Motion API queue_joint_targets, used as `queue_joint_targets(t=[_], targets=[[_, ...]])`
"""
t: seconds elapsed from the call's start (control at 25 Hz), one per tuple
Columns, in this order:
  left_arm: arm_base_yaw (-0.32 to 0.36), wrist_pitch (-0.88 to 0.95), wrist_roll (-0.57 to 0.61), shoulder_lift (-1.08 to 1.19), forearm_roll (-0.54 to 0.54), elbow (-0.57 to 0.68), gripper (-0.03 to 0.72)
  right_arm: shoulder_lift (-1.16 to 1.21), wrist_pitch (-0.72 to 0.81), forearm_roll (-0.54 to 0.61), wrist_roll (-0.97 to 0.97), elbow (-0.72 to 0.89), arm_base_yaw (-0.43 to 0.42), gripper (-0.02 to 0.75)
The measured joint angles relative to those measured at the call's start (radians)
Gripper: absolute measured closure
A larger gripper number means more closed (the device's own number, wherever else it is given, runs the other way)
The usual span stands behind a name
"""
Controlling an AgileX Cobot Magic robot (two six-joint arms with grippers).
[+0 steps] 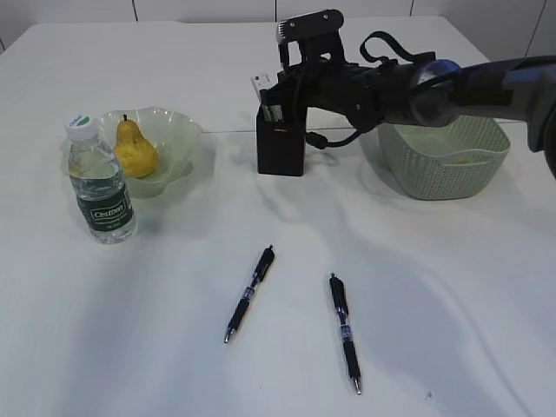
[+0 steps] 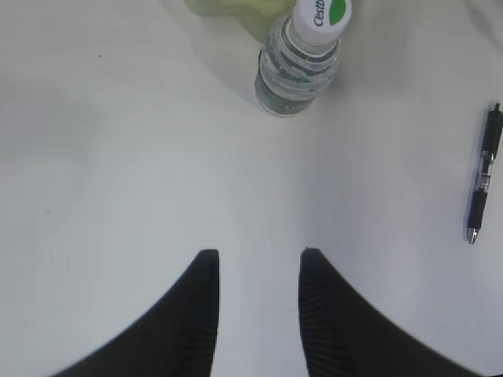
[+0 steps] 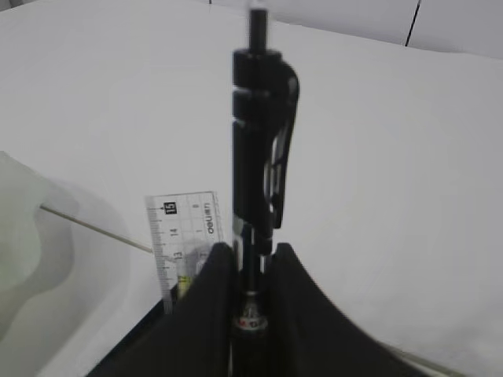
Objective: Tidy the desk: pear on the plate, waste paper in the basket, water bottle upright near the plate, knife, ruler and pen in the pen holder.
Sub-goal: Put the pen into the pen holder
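A yellow pear (image 1: 135,149) lies on the clear plate (image 1: 187,130). Beside the plate the water bottle (image 1: 100,182) stands upright. My right gripper (image 3: 253,250) is shut on a black pen (image 3: 263,157), held upright over the black pen holder (image 1: 280,148). A clear ruler (image 3: 185,228) stands in that holder. I cannot make out the knife. Two more pens (image 1: 250,294) (image 1: 344,332) lie on the table near the front. My left gripper (image 2: 258,255) hangs open and empty over bare table, with the bottle (image 2: 302,55) ahead of it and a pen (image 2: 483,177) to its right.
The pale green basket (image 1: 447,156) stands right of the pen holder, behind the right arm (image 1: 408,87); something pale yellow shows inside it. The white table stretches wide around the two loose pens.
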Motion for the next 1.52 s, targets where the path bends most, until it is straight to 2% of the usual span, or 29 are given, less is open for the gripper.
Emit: queue_joint_targets(t=[0.56,0.64,0.84,0.92,1.32,1.52], targets=[[0.000,0.000,0.000,0.000,0.000,0.000,0.451,0.014,0.060,0.000,0.000,0.000,0.000,0.588],[0.000,0.000,0.000,0.000,0.000,0.000,0.451,0.014,0.060,0.000,0.008,0.000,0.000,0.549],[0.000,0.000,0.000,0.000,0.000,0.000,0.451,0.014,0.113,0.002,0.044,0.000,0.000,0.372],[0.000,0.000,0.000,0.000,0.000,0.000,0.451,0.014,0.141,0.002,0.046,0.000,0.000,0.339],[0.000,0.002,0.000,0.000,-0.004,0.000,0.451,-0.037,0.229,0.049,0.048,-0.010,0.000,0.319],[0.000,0.002,0.000,0.000,-0.010,0.000,0.451,-0.114,0.400,0.075,0.050,-0.029,0.000,0.319]])
